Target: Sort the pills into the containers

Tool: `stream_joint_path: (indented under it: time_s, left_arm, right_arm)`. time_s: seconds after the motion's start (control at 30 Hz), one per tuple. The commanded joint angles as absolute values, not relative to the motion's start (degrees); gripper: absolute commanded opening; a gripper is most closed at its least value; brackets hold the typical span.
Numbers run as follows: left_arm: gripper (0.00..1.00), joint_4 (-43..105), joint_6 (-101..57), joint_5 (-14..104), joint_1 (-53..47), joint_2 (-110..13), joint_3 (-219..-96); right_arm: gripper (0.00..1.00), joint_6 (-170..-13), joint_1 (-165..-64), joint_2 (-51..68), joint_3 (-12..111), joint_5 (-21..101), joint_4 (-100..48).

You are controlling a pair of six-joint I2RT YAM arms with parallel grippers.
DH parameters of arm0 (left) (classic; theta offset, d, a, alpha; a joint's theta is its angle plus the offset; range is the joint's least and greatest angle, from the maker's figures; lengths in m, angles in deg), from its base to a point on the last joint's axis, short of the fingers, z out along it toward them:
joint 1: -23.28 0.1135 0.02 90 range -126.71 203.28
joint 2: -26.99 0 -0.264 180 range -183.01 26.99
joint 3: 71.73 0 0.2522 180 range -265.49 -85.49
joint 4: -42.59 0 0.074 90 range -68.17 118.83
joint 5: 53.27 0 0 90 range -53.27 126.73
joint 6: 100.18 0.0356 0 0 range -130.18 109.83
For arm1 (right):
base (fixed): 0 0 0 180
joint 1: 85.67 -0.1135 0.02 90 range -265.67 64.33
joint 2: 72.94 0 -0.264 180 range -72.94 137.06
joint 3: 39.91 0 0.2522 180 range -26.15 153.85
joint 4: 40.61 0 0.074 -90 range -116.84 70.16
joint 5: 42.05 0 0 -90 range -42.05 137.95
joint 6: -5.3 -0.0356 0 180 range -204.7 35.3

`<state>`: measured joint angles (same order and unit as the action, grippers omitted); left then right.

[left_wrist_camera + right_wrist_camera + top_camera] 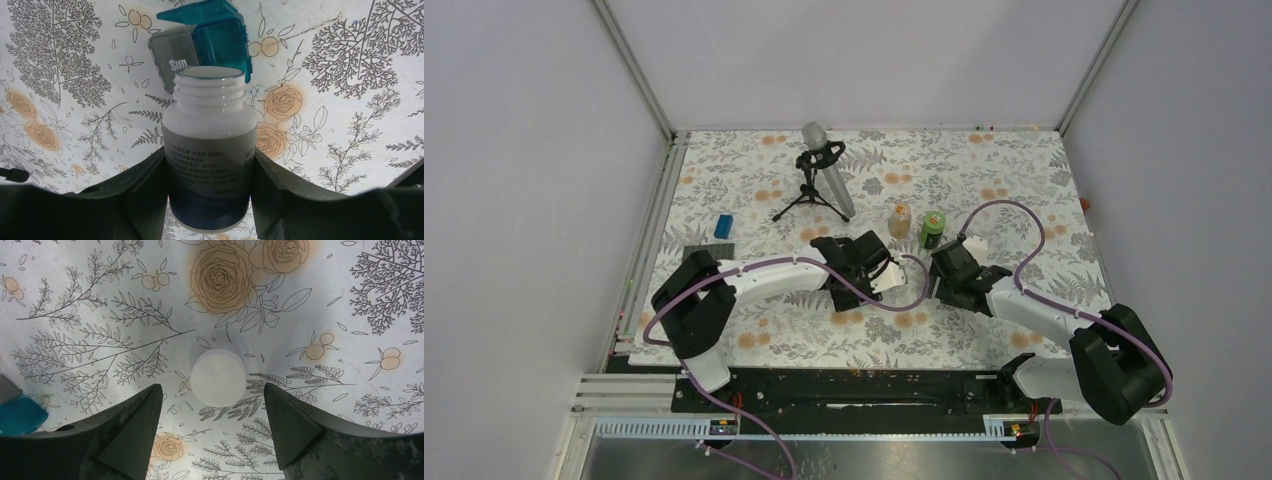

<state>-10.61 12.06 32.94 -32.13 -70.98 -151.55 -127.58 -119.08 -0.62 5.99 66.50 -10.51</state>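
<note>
The floral table (984,160) is mostly bare around the action. Your left gripper (209,170) is clamped on the white bottle (210,125), which has no cap on, its mouth aimed at the pill box (200,45) just beyond. Your right gripper (212,390) is spread wide around the white cap (218,377) lying on the table, touching nothing.

My worry is that the bottle mouth looks wider than one compartment, so a quick tip could spill pills across the cloth. The raised teal lid (220,35) could also get bumped shut. Only "Sun." on the grey compartment (175,52) reads. The bottle's label print is too small.
</note>
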Motion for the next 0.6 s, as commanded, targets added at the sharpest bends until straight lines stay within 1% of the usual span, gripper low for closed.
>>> stream_joint_path:
  time_s: [0.0, 0.13, 0.27, 0.57]
  left_arm:
    - [0.00, -12.83, 12.74, 28.79, -33.33, -71.73, -154.86]
    - [0.00, -14.20, 12.66, 26.44, -33.91, -73.08, -156.03]
    - [0.00, -15.94, 11.76, 24.19, -34.58, -74.76, -157.93]
    - [0.00, -15.17, 11.11, 25.35, -34.87, -73.32, -157.53]
  right_arm:
    - [0.81, -128.91, -118.89, -0.19, 5.50, 67.70, -11.04]
    - [0.81, -129.08, -118.86, 0.41, 5.40, 67.73, -11.12]
    - [0.79, -130.01, -118.81, 0.86, 5.06, 67.98, -11.11]
    - [0.78, -130.71, -118.59, 0.29, 4.03, 67.38, -11.83]
